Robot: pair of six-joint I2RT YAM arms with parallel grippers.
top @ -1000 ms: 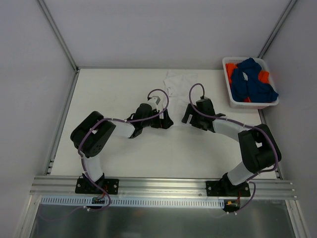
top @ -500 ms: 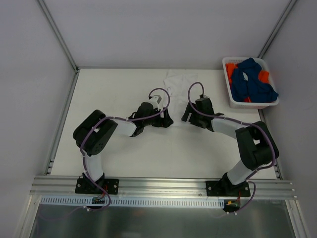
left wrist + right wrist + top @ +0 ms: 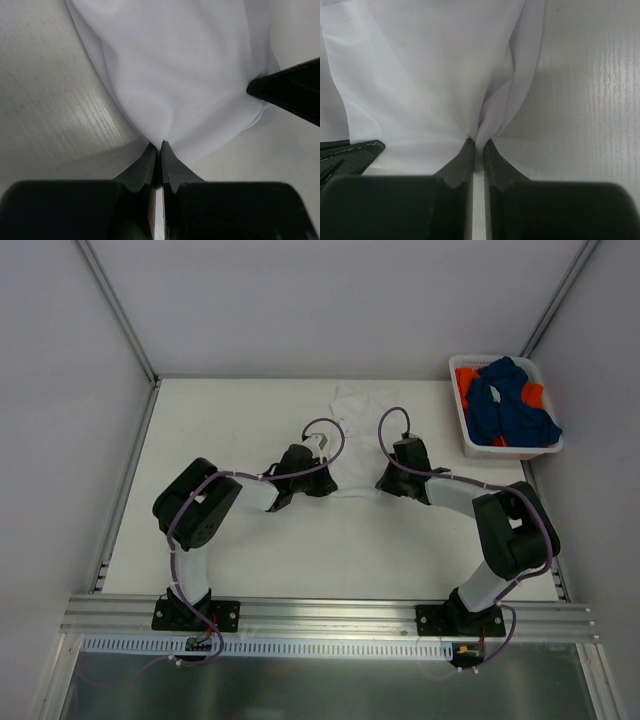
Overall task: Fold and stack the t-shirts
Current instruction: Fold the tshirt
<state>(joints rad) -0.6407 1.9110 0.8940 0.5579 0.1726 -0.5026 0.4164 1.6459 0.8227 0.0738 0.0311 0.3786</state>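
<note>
The white t-shirt (image 3: 355, 430) lies on the table at the back centre, nearly table-coloured. My left gripper (image 3: 328, 483) is at its near-left hem and my right gripper (image 3: 383, 483) at its near-right hem. In the left wrist view the left gripper (image 3: 160, 146) is shut on a pinch of the white cloth (image 3: 190, 75). The right gripper (image 3: 477, 144) is shut on a bunched fold of the same shirt (image 3: 430, 75). A dark blue t-shirt (image 3: 510, 405) and an orange t-shirt (image 3: 464, 380) lie crumpled in the basket.
The white plastic basket (image 3: 459, 418) stands at the back right corner, against the right wall. Grey walls close the table on the left, back and right. The other gripper's black finger (image 3: 290, 95) shows at the right of the left wrist view.
Both grippers stayed at the white t-shirt's near hem and went from open to shut, each pinching the cloth.
</note>
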